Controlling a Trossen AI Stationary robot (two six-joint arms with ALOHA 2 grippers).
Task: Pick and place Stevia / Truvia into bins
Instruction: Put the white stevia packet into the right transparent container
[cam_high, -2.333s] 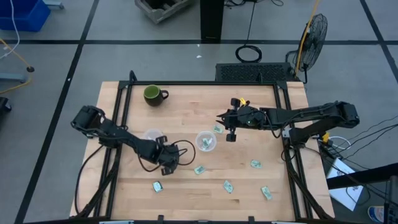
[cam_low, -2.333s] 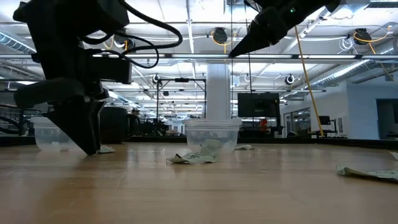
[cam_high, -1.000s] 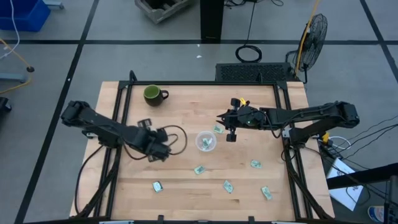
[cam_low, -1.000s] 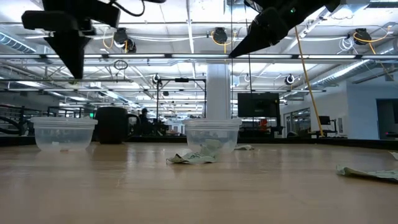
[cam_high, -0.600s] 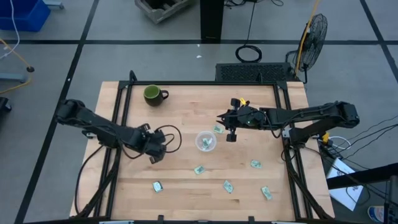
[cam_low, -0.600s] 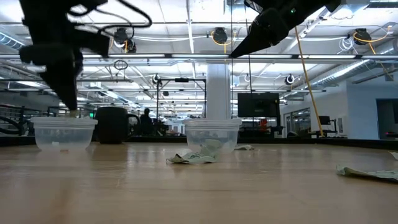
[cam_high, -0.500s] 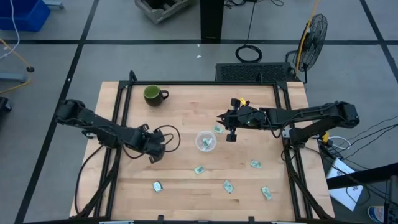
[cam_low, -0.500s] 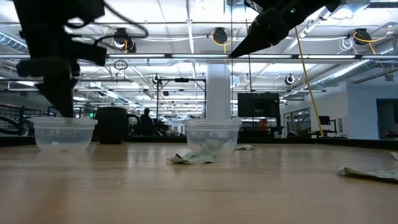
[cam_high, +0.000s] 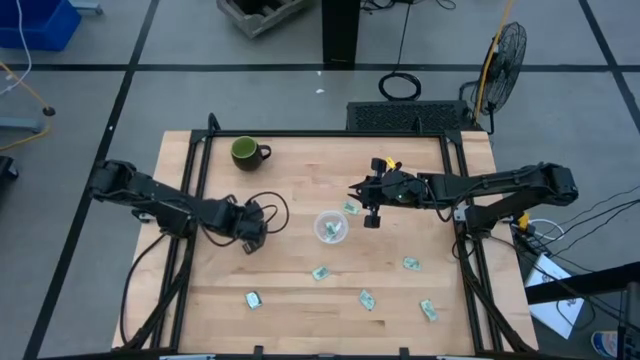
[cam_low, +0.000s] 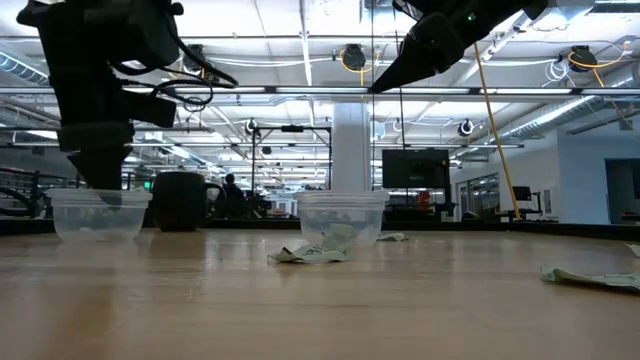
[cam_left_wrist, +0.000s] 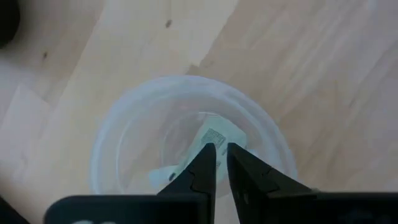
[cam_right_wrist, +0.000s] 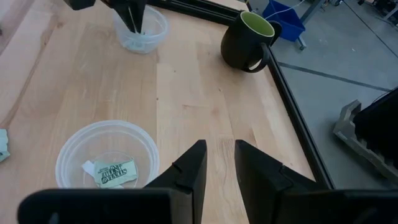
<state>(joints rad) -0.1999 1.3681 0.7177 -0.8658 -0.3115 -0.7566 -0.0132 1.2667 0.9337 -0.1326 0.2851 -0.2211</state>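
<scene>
My left gripper (cam_left_wrist: 221, 163) points down into the left clear bin (cam_left_wrist: 118, 149), its fingers a narrow gap apart. A Stevia packet (cam_left_wrist: 214, 134) lies on the bin's bottom just past the fingertips; I cannot tell whether they touch it. In the high view this gripper (cam_high: 248, 238) covers that bin. My right gripper (cam_high: 369, 216) hangs open and empty above the table, right of the middle bin (cam_high: 330, 227), which holds a packet (cam_right_wrist: 115, 171). Several packets lie flat on the wood, among them three (cam_high: 320, 272), (cam_high: 253, 299), (cam_high: 367, 299).
A dark green mug (cam_high: 246, 152) stands at the far left. More packets lie at the right (cam_high: 410, 264), (cam_high: 429, 310) and beside the right gripper (cam_high: 350, 207). Black frame rails run along the table's left and right sides. Bare wood lies near the front edge.
My left gripper has come down from well above the table until its fingertips stand inside the left bin's rim, shifting slightly toward the table's far edge. My right arm has kept still.
</scene>
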